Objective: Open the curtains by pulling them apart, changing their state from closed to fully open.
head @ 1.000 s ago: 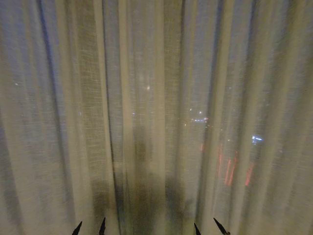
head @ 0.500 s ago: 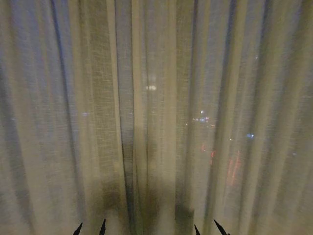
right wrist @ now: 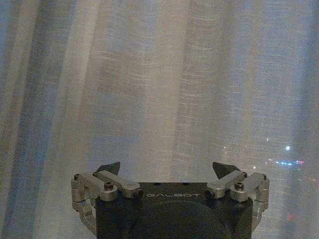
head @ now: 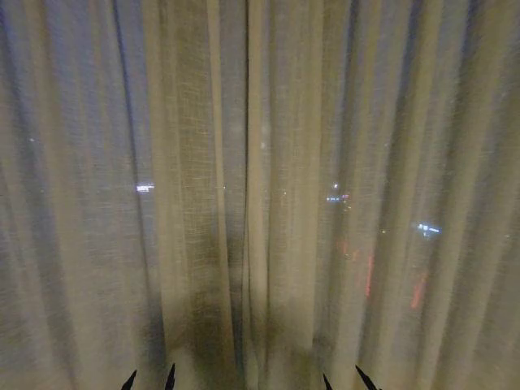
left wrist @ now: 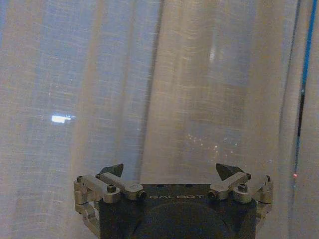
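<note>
Curtains (head: 260, 195) closed, filling frame, seam centre. Left gripper (head: 149, 379) and right gripper (head: 349, 378) bottom edge, both spread apart, empty. Sheer, light, floppy fabric; I'd pinch pleats beside seam.

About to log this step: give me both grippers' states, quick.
Left gripper: open, holding nothing, facing the sheer cream-white pleated curtains.
Right gripper: open, holding nothing, also facing the fabric.
</note>
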`<state>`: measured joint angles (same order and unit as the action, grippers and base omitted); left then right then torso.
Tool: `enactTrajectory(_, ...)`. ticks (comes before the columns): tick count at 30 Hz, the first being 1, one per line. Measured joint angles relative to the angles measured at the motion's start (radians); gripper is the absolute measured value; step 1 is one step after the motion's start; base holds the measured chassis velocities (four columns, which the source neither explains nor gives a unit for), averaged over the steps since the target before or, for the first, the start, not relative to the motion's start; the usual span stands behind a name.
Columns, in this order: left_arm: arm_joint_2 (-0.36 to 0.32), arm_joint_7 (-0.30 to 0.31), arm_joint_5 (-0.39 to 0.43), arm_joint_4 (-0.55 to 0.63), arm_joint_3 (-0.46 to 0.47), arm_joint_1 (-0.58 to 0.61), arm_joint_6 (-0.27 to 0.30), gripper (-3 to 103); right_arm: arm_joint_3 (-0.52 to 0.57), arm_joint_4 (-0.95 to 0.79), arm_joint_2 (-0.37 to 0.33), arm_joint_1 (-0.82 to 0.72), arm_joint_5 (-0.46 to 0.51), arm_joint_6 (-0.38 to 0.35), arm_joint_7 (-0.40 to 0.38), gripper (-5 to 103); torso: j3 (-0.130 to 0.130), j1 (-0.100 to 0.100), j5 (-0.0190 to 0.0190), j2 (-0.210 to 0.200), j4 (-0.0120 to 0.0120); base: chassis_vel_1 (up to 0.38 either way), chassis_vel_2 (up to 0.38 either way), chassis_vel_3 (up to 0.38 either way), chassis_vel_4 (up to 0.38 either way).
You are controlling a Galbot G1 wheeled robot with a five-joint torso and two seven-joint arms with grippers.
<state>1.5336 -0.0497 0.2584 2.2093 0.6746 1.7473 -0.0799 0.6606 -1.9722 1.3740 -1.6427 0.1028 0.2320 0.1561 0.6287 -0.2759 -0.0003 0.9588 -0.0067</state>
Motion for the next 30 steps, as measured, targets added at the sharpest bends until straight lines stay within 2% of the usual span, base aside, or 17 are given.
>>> enactTrajectory(11, -0.001, 0.000, 0.006, 0.000, 0.015, 0.010, -0.005, 100, -0.028, -0.002, 0.000, 0.031, -0.006, -0.033, -0.004, 100, 0.000, 0.000, 0.0002, 0.000, 0.0000, 0.007, 0.010, -0.009, -0.009)
enactTrajectory(14, -0.001, 0.000, 0.013, 0.003, 0.021, 0.014, -0.006, 100, -0.057, -0.027, 0.000, 0.053, -0.007, -0.101, -0.037, 100, 0.000, 0.000, -0.0001, 0.000, 0.0000, 0.000, 0.000, 0.000, 0.000)
enactTrajectory(15, -0.001, 0.000, 0.013, 0.003, 0.021, 0.014, -0.006, 100, -0.057, -0.027, 0.000, 0.053, -0.007, -0.101, -0.037, 100, 0.000, 0.000, -0.0001, 0.000, 0.0000, 0.000, 0.000, 0.000, 0.000)
enactTrajectory(18, 0.000, 0.001, 0.016, 0.003, 0.022, 0.015, -0.006, 100, -0.113, -0.059, 0.000, 0.086, -0.004, -0.185, -0.089, 100, 0.000, 0.000, -0.0001, 0.000, 0.0000, 0.000, 0.000, 0.000, 0.000)
enactTrajectory(23, -0.001, 0.001, 0.017, 0.003, 0.022, 0.012, -0.003, 100, -0.183, -0.073, 0.000, 0.149, 0.003, -0.240, -0.154, 100, 0.000, 0.000, 0.0000, 0.000, 0.0005, 0.000, 0.000, 0.000, 0.000)
enactTrajectory(25, -0.012, 0.002, 0.020, 0.003, 0.017, 0.004, 0.004, 100, -0.231, -0.091, 0.000, 0.166, 0.036, -0.273, -0.198, 100, 0.000, 0.000, -0.0001, 0.000, 0.0003, 0.000, 0.000, 0.000, 0.000)
enactTrajectory(30, -0.020, 0.004, 0.022, -0.011, 0.015, 0.000, 0.011, 100, -0.288, -0.102, 0.000, 0.181, 0.094, -0.301, -0.211, 100, 0.000, 0.000, -0.0002, 0.000, -0.0002, 0.000, 0.000, 0.000, 0.000)
